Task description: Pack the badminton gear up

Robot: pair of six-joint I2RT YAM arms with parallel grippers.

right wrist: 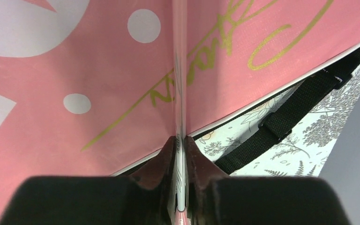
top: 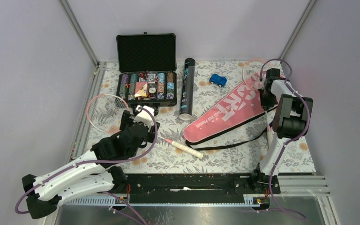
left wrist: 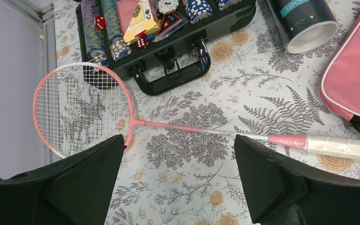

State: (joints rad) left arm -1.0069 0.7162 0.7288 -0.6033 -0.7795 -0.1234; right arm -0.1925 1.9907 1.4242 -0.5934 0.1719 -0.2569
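Note:
One pink racket lies on the floral cloth, its head [top: 104, 112] at the left and its white handle [top: 187, 149] toward the middle. My left gripper [left wrist: 178, 154] is open above its shaft [left wrist: 201, 129], not touching it. My right gripper [right wrist: 180, 145] is shut on the thin shaft [right wrist: 180, 93] of the second racket, held over the pink "SPORT" cover [top: 229, 110]; that racket's head [top: 255, 70] is at the far right. The black tube [top: 187, 89] lies open-ended beside the cover. No shuttlecocks show.
An open black case of poker chips [top: 146, 70] stands at the back left, its handle near the left racket's head. A small blue toy car [top: 218, 80] sits behind the cover. The cover's black strap [right wrist: 300, 108] loops on the cloth toward the front right.

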